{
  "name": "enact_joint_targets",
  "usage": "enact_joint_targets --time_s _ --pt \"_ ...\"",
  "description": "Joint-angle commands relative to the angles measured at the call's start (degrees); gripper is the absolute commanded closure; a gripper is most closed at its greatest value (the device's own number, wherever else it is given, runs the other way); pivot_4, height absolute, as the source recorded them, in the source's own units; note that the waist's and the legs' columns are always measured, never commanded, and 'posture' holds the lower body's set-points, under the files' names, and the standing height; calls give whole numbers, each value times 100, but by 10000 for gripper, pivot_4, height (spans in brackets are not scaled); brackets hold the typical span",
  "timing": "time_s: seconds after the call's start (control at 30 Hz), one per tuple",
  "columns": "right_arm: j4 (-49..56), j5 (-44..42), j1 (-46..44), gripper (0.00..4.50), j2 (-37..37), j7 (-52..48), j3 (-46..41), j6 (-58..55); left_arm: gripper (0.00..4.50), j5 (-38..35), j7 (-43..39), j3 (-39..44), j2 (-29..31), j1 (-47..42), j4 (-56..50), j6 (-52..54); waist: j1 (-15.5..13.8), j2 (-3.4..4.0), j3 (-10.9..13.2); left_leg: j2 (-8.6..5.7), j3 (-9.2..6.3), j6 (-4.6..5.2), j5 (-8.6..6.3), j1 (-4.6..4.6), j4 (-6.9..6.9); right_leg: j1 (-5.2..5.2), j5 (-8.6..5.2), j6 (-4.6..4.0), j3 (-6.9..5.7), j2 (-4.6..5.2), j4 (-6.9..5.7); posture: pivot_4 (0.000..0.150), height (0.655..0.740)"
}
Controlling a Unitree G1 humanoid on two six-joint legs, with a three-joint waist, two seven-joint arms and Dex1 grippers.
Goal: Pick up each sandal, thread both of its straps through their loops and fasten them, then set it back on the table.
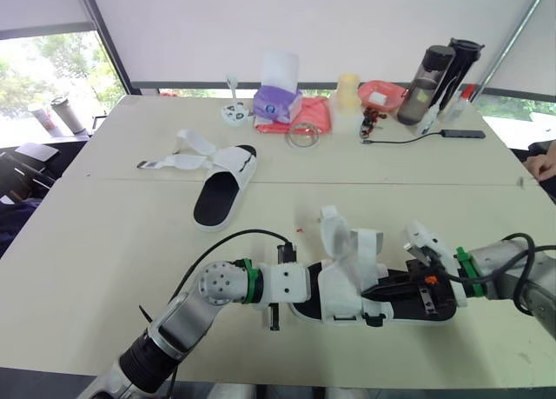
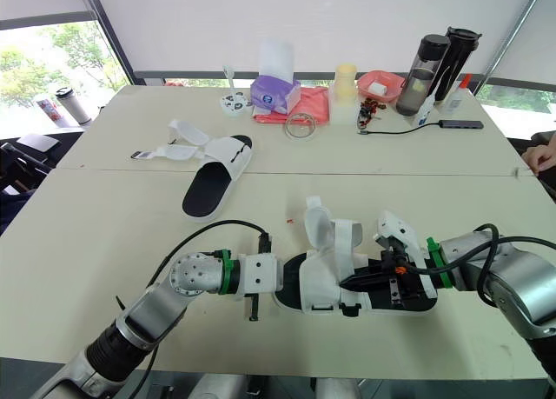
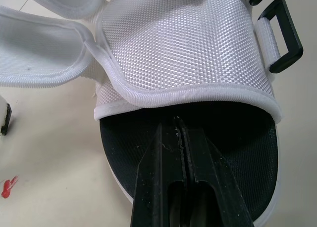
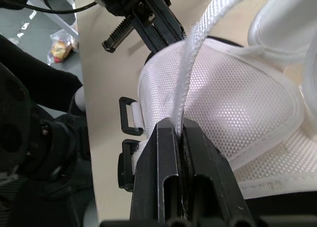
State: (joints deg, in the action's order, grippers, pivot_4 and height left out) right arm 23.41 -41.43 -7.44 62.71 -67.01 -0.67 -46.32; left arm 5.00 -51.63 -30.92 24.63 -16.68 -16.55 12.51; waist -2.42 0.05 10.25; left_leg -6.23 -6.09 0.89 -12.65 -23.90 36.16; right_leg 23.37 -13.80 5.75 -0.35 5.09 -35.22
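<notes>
While right pincer (image 4: 179,123) pinches the strap (image 4: 191,64), closed left pincer (image 3: 179,122) rests on sandal (image 3: 178,49)

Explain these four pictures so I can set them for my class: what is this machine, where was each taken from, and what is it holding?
This is a humanoid robot with two arms, each ending in a two-fingered black gripper. The two wide pictures come from cameras in its head, looking down over a pale table. The two close-ups come from wrist cameras. Its right gripper pinches a white strap of the near sandal; its left gripper is shut, above that sandal's black footbed. A second sandal lies farther away, straps splayed open.
</notes>
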Motion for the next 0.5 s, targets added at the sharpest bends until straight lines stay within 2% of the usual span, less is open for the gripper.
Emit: enact_joint_targets --time_s 0.03,0.17,0.47,0.5 --pt "125 -133 102 44502 68 -111 -235 -70 45000 80 -52 -165 50 106 60 136 0 0 0 0 0 0 0 0 0 0 0 0 0 0 0 1500 7400" --pt "448 -420 313 44502 200 -263 -434 -224 45000 69 -59 -147 48 83 105 115 -8 0 0 0 0 0 0 0 0 0 0 0 0 0 0 1500 7400" --pt "503 52 582 44502 206 -171 -307 126 45000 73 -69 -161 -13 2 243 41 -8 0 0 -1 0 0 0 0 6 -4 -1 -2 0 1 0 1500 7400" --pt "459 76 551 42037 122 -101 -341 179 45000 74 -71 -158 -13 3 246 37 -7 0 0 -1 0 -1 -1 0 5 -4 -1 -2 0 2 0 1500 7400"
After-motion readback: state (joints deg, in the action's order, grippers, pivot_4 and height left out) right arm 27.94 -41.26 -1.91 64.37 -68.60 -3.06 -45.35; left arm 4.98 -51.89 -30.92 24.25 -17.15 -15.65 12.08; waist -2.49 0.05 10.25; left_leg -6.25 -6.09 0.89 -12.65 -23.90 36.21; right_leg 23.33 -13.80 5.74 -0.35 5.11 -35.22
